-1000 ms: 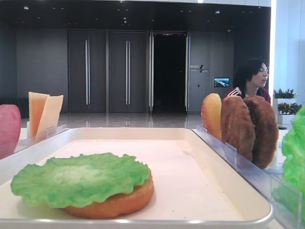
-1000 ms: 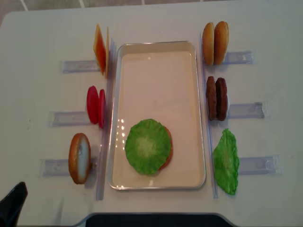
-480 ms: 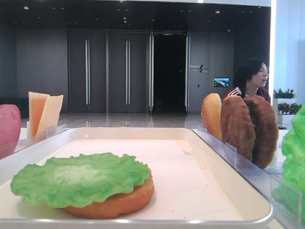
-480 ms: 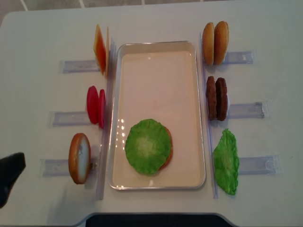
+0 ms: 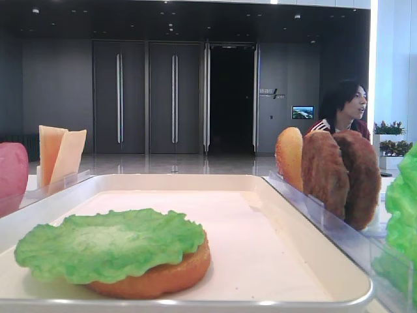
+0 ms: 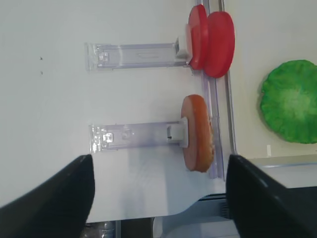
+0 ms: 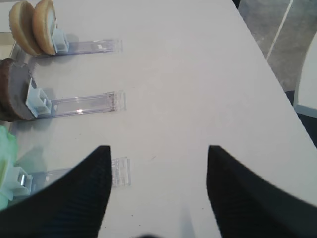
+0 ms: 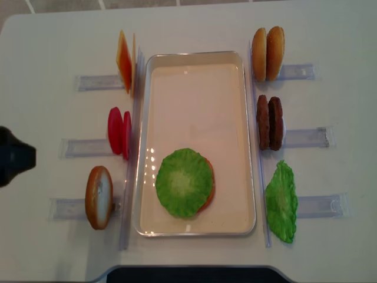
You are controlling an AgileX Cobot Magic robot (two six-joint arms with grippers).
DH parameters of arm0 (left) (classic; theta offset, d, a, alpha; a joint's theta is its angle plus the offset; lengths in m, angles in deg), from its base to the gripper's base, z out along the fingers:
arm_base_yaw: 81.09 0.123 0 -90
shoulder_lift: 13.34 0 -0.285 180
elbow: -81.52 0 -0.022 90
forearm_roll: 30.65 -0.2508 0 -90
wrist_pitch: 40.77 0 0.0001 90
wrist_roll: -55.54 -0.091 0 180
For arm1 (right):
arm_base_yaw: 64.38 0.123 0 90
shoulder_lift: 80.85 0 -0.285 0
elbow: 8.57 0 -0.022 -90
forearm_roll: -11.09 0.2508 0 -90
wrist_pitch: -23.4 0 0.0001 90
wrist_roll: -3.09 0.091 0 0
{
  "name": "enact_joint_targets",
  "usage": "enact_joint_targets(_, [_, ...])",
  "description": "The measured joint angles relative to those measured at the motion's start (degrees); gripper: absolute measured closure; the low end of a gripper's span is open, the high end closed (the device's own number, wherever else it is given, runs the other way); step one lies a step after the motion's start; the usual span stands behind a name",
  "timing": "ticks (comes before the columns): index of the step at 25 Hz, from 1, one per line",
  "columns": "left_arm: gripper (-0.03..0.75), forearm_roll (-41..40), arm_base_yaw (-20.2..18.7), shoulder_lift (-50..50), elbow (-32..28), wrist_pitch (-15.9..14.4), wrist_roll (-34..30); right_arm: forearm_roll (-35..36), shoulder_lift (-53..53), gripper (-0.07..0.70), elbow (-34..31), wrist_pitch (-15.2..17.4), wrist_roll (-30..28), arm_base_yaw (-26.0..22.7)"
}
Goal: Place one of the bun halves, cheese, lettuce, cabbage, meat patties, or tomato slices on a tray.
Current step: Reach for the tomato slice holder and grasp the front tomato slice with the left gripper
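White tabletop fills both overhead and wrist views; the low exterior view looks across it toward dark doors and a seated person. At the centre lies the tray, its long axis running front to back, holding one bun half flat near the front end with a lettuce leaf lying flat on top. The left gripper hangs with its jaws spread wide and nothing between them; in the overhead view it shows only as a dark shape at the left edge, well apart from the tray. Ahead of it, in the wrist view, a bun half stands on edge at the end of a clear rack, its flat faces toward the gripper and the tray; just beyond, the tomato slices stand on edge as a pair in their own rack. The cheese stands upright farther along that side. The right gripper is likewise spread wide and empty, over bare table. To its left, three racks hold a bun pair, the meat patties and a second lettuce leaf, all on edge beside the tray's right rim.
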Motion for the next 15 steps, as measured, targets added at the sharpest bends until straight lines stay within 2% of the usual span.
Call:
enact_joint_targets(8, [0.083, -2.2, 0.0, 15.7, 8.7, 0.1, 0.0, 0.0, 0.0, 0.201, 0.0, 0.0, 0.0, 0.0])
enact_joint_targets(15, [0.083, -6.4, 0.0, 26.1, 11.7, 0.1, 0.0, 0.0, 0.0, 0.201, 0.0, 0.0, 0.0, 0.0])
